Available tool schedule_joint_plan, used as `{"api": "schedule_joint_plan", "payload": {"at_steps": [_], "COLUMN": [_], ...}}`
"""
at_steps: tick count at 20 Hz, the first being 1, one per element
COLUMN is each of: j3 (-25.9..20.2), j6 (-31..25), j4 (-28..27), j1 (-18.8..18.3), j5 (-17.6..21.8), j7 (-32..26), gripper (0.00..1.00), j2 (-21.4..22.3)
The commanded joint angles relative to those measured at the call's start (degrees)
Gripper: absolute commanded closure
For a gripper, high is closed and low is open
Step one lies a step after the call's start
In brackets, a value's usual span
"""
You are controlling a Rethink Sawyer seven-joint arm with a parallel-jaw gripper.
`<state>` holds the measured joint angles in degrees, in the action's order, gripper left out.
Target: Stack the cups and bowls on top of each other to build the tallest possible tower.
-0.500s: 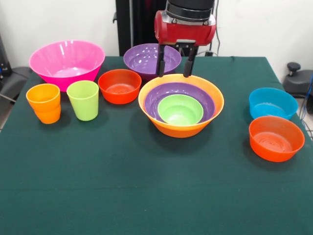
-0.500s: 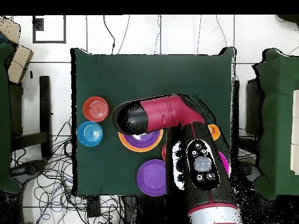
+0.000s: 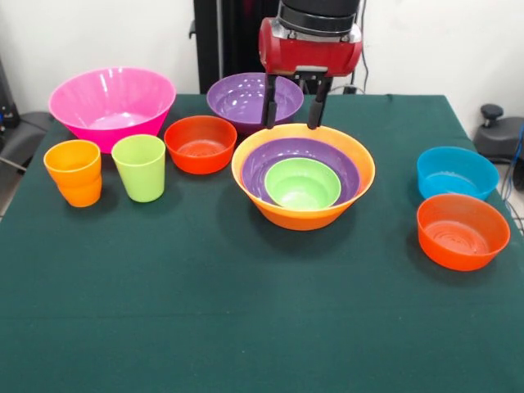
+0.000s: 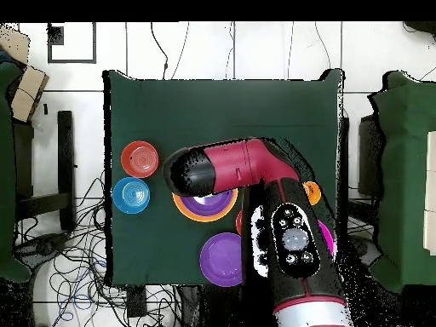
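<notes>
Eight glossy plastic bowls and two plastic tumblers on green bench [image 3: 246,327], three bowls nested mid-frame, large yellow-orange bowl [image 3: 304,213] outermost, wide purple bowl [image 3: 255,168], small lime-green bowl [image 3: 302,182], orange tumbler [image 3: 74,172] and lime-green tumbler [image 3: 139,167] at left, end effector [image 3: 293,124] open, empty, above nest's near side.

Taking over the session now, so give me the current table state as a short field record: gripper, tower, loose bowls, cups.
gripper: open, empty, over the near side of the tower
tower: yellow-orange bowl holding a purple bowl, small lime-green bowl innermost
pink bowl: loose, far corner beside the cups
second purple bowl: loose, behind the tower
red-orange bowls: one beside the tower, one near the blue bowl
cups: orange cup and lime-green cup, upright, side by side
</notes>
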<state>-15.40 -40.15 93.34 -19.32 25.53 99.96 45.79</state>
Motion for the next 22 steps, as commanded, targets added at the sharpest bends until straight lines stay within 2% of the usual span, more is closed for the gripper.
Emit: {"api": "schedule_joint_plan", "payload": {"at_steps": [1,6,10,16,22], "j3": [-2.6,-6.02,-8.69,-11.06,-11.34], "j6": [0.7,-3.79,-5.47,-4.95,0.86], "j4": [0.76,2.2,1.95,4.58,9.97], "j1": [-2.27,-9.37,-13.62,-16.39,-17.03], "j5": [-1.85,-4.6,-5.27,-5.3,-2.41], "j7": [0.6,-8.31,-11.89,-11.0,-7.56], "gripper": [0.0,0.0,0.0,0.0,0.0], "j2": [-1.67,2.29,2.21,2.58,3.21]}}
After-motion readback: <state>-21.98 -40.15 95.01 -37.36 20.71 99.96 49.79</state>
